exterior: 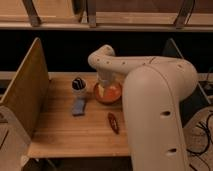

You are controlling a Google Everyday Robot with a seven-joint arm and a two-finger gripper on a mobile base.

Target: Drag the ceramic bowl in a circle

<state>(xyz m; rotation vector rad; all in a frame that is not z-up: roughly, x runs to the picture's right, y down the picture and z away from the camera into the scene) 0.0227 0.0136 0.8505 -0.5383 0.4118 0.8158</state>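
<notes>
Hanging over the glossy round ceramic bowl (116,93) is the hand (103,88).

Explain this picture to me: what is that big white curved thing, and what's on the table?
The big white shape is a robot arm, bending from the near right over the wooden table. Its tip, the gripper, reaches down to the orange ceramic bowl; it is not gripping the bowl. One camera looks down on everything from the robot's side. Also there: a small white cup with a dark top, a blue pad, a dark reddish oblong item, and an upright wooden panel at the left.
</notes>
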